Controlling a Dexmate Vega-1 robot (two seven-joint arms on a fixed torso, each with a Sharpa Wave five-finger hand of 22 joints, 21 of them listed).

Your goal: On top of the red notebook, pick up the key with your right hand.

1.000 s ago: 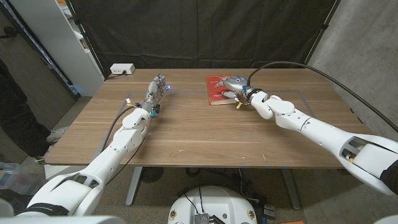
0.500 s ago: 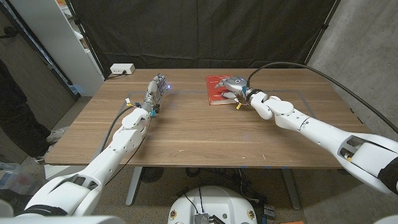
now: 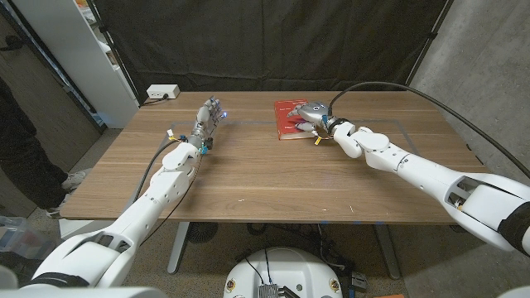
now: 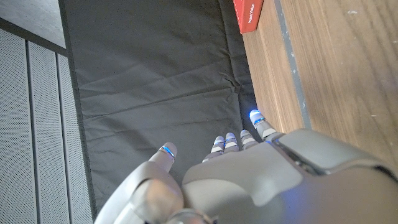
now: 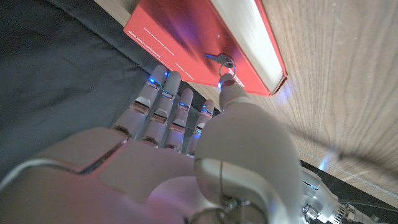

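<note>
hovering over the red notebook (image 5: 205, 46), the right hand (image 5: 180, 143) spreads unclenched fingers (image 5: 163, 99) to bracket the key (image 5: 219, 60), thumb nearly touching.

table (image 3: 273, 178) – matt wood | red notebook (image 5: 186, 43) – smooth cover | key (image 5: 222, 60) – metal

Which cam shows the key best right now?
Right wrist view: the key lies on the red notebook, just off the right hand thumb tip. In the head view, that hand covers that part of the notebook. The left wrist view catches just a notebook corner.
</note>
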